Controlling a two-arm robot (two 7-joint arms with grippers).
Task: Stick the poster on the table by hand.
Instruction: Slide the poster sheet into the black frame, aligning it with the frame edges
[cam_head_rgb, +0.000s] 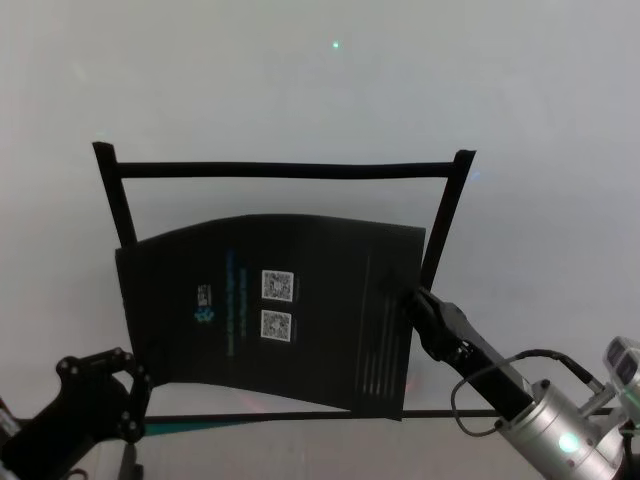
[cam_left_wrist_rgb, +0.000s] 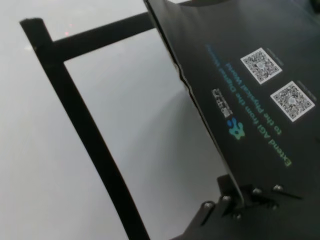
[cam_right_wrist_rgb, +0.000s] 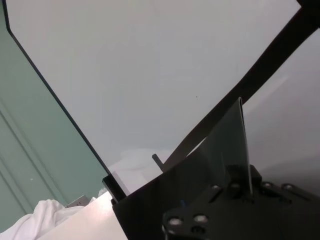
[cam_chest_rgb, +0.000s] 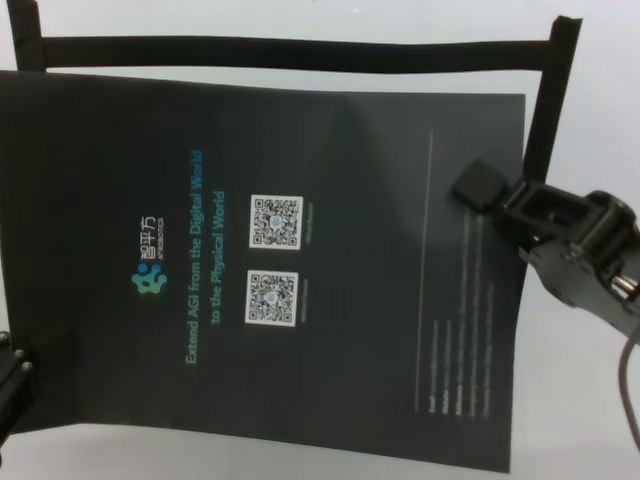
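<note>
Closest to the head camera, noted the silver forearm (cam_head_rgb: 560, 430) of the right arm, reaching in from the near right.

Beyond it, saw the smooth glossy white table (cam_head_rgb: 300, 100) (cam_left_wrist_rgb: 125, 125) (cam_right_wrist_rgb: 125, 75) (cam_chest_rgb: 590, 100), filling nearly every view.

Found the large thin black rectangular poster (cam_head_rgb: 300, 310) (cam_left_wrist_rgb: 250, 75) (cam_right_wrist_rgb: 210, 170) (cam_chest_rgb: 350, 250) held over the table inside the marked frame, printed face up. Judged it bowed rather than flat. Saw its left edge raised clear of the surface in the left wrist view, with a shadow beneath. Placed its far edge just short of the far strip, and its left edge across the left strip as seen from the head.

Made out the frame of narrow black tape strips (cam_head_rgb: 285, 170) (cam_left_wrist_rgb: 75, 115) (cam_right_wrist_rgb: 260, 75) (cam_chest_rgb: 300, 52) stuck to the table along the far, left and right sides.

Caught the black right gripper (cam_head_rgb: 412, 297) (cam_right_wrist_rgb: 240, 182) (cam_chest_rgb: 485, 190) pinched closed on the poster's right edge, one pad on top of the sheet.

Caught the black left gripper (cam_head_rgb: 135, 385) (cam_left_wrist_rgb: 235, 197) (cam_chest_rgb: 10, 375) clamped closed on the poster's near left corner, with the sheet's edge running between its fingers.

Read a column of teal text (cam_chest_rgb: 205, 255) down the sheet. Beside that, picked out two white QR codes (cam_head_rgb: 277, 285) (cam_chest_rgb: 275, 220), a thin white line (cam_chest_rgb: 424, 270) nearer the right edge, and a small blue-green logo (cam_chest_rgb: 152, 282) toward the left.
</note>
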